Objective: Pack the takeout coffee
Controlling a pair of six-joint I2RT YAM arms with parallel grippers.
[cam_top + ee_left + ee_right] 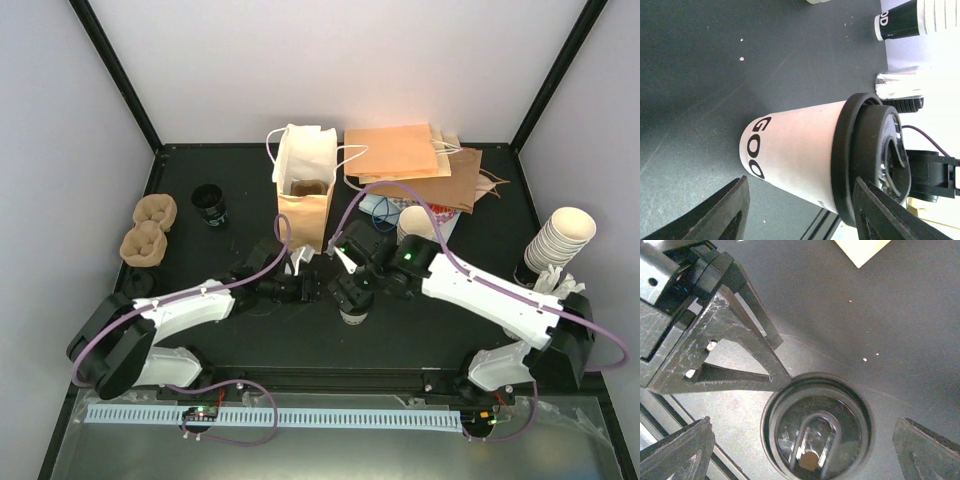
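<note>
Top view: takeout coffee cup (pixel 353 316) stands mid-table, just in front of the open paper bag (pixel 305 205). Left gripper (pixel 318 288) comes at it from the side and right gripper (pixel 352 295) hangs over it. The arms crowd each other and the cup is mostly hidden under them.

Left wrist: cup (pixel 795 155) fills the frame, upright on the table, black lid (pixel 860 155) on. Left gripper (pixel 801 186) has its jaws partly spread and nothing clamped. Cannot tell whether a fingertip touches the cup.

Right wrist: looking straight down on the lid (pixel 817 427). Right gripper (pixel 802 421) is spread wide, one finger either side of the lid, both clear of it. A finger (pixel 730 350) of the left gripper sits right by the lid rim.

Step looks like the right arm taking the cup for the bag. To do it well:
- centre over the lid
- drop below the rim and close on the paper wall, not the lid, or the lid may pop
- squeeze gently
- get the left fingers clear first
- lift straight up and keep the cup upright into the bag
</note>
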